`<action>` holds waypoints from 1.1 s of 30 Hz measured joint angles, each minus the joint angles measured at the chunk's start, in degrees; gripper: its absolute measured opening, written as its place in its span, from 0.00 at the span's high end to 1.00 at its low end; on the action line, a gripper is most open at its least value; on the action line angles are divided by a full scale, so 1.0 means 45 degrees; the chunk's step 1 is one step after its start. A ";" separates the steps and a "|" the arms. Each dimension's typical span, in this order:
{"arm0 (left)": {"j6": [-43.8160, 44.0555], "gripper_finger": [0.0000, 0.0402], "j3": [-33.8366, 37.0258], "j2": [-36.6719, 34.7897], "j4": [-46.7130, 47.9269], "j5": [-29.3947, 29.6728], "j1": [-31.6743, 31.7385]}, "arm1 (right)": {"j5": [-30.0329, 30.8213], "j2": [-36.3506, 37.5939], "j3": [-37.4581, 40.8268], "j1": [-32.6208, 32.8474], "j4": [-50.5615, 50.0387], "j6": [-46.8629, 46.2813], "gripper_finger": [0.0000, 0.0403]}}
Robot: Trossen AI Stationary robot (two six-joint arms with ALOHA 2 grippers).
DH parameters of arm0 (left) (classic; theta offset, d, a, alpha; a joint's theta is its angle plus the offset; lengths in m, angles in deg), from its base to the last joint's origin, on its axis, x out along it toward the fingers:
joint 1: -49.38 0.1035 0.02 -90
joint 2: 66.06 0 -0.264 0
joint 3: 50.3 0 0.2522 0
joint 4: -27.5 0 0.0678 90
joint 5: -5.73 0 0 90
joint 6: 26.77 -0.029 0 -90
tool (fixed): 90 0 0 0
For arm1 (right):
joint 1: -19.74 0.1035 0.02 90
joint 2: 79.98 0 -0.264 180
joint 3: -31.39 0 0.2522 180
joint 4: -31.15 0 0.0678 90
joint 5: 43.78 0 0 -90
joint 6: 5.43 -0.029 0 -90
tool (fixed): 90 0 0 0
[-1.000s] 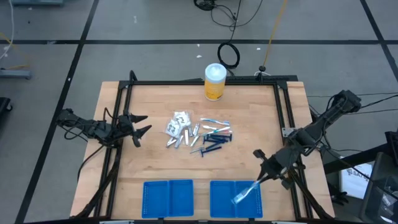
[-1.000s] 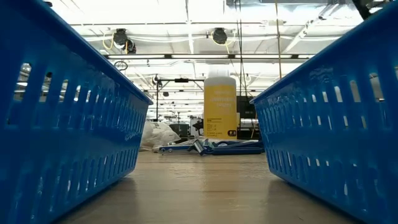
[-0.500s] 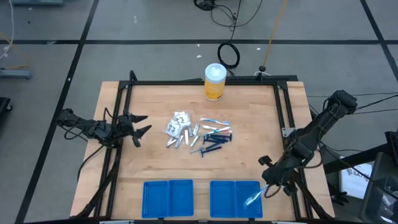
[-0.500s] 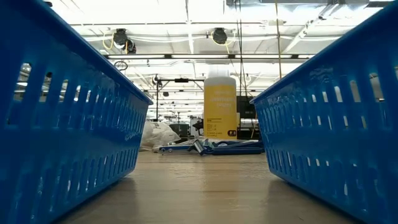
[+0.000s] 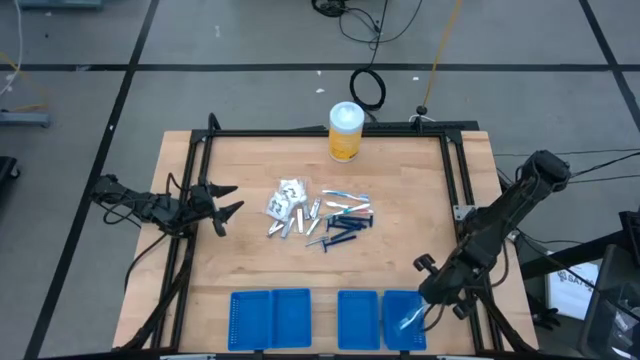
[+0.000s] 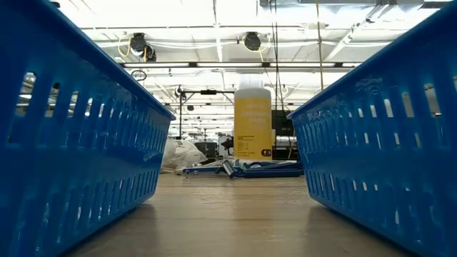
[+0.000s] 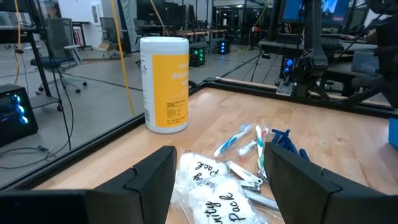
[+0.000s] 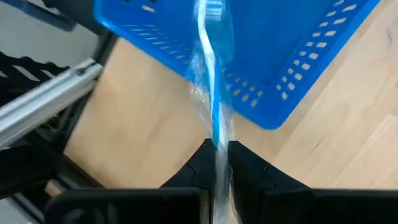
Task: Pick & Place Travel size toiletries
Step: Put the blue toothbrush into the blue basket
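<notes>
The toiletries lie in a loose pile (image 5: 322, 215) on the table's middle: white packets (image 7: 205, 193), silver nail clippers, dark blue sticks and wrapped brushes (image 7: 242, 140). The low view shows the pile (image 6: 235, 169) far off, between the two tray walls. My right gripper (image 5: 432, 300) is near the table's near right corner, shut on one clear-wrapped brush (image 5: 410, 320). That brush reaches out over the right blue tray (image 5: 365, 322). My left gripper (image 5: 228, 200) waits open at the table's left edge, its fingers pointing at the pile. My right gripper pinches the wrapped brush between its two fingers at one end (image 8: 217, 152). The fingers come slanting down from the table's right, in line with the brush. The brush sticks out past the fingertips, and its free end (image 8: 208, 25) is over the right tray's right part. Whether it touches the tray, I cannot tell.
A tall yellow canister with a white lid (image 5: 346, 130) stands at the table's far edge. A second blue tray (image 5: 270, 320) lies left of the first along the near edge. A dark frame rail (image 5: 455, 170) borders the table. Bare wood lies between the pile and the trays.
My right gripper has moved toward the table's near edge and a little to the right, staying shut on the wrapped brush. The brush has gone with it, from over the right tray's middle to over its right side. The left arm has kept still.
</notes>
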 joint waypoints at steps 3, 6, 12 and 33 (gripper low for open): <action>0.0000 0.40 0.0000 0.0000 0.0000 0.0000 0.0000 | 0.0012 -0.0528 -0.0259 0.0005 -0.0048 -0.0189 0.94; 0.0003 0.40 0.0000 0.0000 0.0000 0.0000 0.0000 | 0.0025 -0.0838 -0.0616 0.0005 -0.0027 -0.0199 0.93; 0.0000 0.40 0.0000 0.0000 0.0001 0.0000 0.0000 | 0.0039 -0.0933 -0.1170 -0.0356 0.0735 -0.1059 0.93; 0.0004 0.40 0.0000 0.0000 0.0000 0.0000 0.0000 | 0.2099 -0.0933 -0.1174 -0.1068 0.2597 0.0795 0.66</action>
